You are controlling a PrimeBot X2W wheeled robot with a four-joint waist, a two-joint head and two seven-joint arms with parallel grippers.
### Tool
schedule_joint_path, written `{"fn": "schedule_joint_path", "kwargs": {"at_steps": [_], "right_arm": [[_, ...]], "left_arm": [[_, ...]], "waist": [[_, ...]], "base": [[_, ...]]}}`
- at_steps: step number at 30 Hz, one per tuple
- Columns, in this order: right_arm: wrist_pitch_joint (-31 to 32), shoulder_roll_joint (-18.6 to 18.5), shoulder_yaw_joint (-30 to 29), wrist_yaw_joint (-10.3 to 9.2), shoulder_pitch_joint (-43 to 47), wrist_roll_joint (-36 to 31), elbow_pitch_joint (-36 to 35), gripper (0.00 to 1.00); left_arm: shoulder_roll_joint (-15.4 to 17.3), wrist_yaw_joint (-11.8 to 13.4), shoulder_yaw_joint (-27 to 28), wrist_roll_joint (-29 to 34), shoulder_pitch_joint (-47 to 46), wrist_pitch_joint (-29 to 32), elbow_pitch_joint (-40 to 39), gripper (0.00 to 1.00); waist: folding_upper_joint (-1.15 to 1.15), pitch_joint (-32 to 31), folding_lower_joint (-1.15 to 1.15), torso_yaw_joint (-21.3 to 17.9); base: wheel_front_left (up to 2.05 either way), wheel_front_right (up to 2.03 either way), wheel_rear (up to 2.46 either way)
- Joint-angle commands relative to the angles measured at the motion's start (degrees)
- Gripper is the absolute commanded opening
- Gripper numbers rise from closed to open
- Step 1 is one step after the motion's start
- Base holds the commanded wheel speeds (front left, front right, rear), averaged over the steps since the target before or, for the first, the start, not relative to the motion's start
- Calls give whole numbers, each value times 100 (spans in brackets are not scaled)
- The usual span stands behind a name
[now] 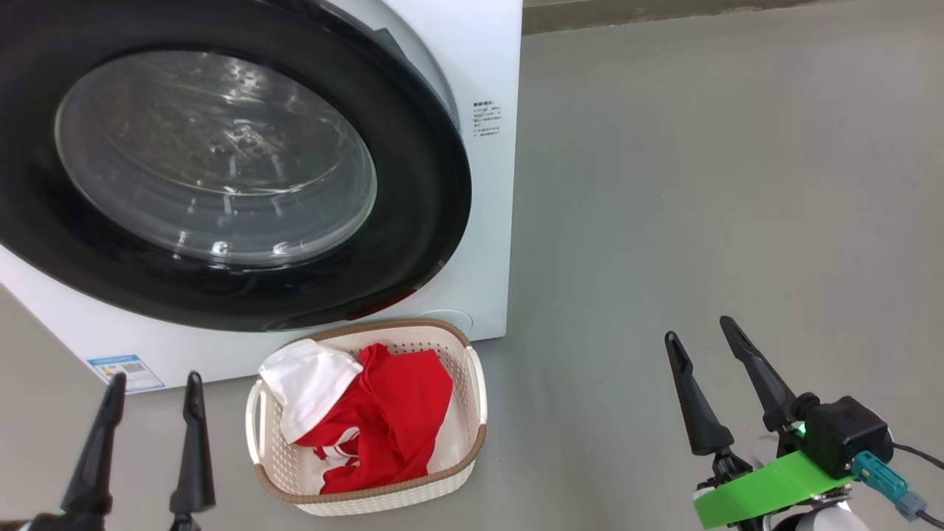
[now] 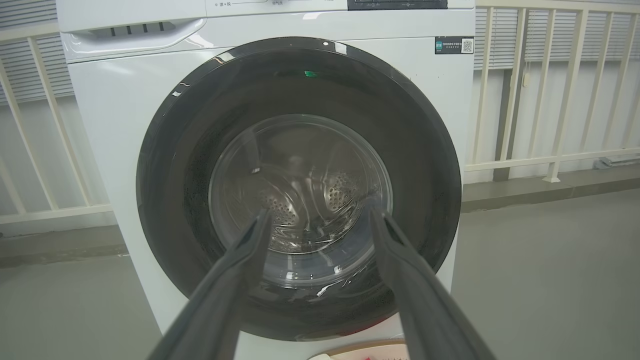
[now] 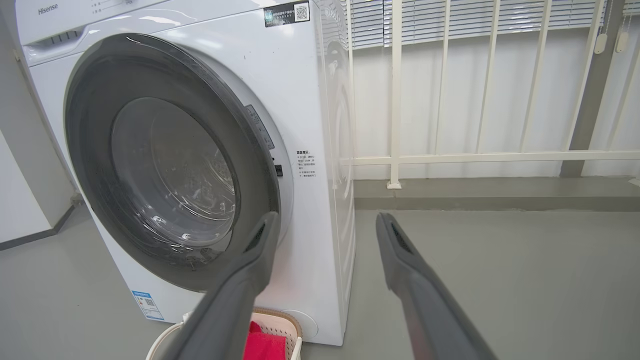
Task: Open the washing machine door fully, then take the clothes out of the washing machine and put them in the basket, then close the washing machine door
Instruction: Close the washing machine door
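Left gripper and right gripper hung wide open and empty at bottom corners; clothes lay in the basket, bottom centre.

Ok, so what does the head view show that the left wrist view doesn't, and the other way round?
Head view: the clothes heaped in the basket, and the right gripper, open and empty. Left wrist view: the drawer handle, the steel drum through the glass, a white railing behind. Both: the washing machine door, the left gripper, open and empty, and the basket, just a rim sliver in the wrist view.
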Motion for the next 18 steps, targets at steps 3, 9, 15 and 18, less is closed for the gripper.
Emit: {"fn": "schedule_joint_path", "kwargs": {"at_steps": [3, 9, 15, 18], "right_arm": [[-36, -33, 92, 36, -14, -44, -195, 100], [-36, -28, 106, 36, 8, -69, -212, 100], [-36, -33, 124, 36, 7, -92, -207, 100], [-36, -61, 128, 36, 21, -103, -182, 100]], "left_arm": [[-17, -11, 189, 73, -20, -43, -99, 100], [-78, -23, 156, 114, 37, -43, -14, 100], [-107, -59, 139, 140, 63, -43, 86, 100], [-120, -68, 120, 145, 63, -43, 103, 100]], "waist": [[0, -16, 0, 20], [0, -27, 0, 38], [0, -33, 0, 48], [0, -37, 0, 74]], "base": [[0, 0, 0], [0, 0, 0], [0, 0, 0], [0, 0, 0]]}}
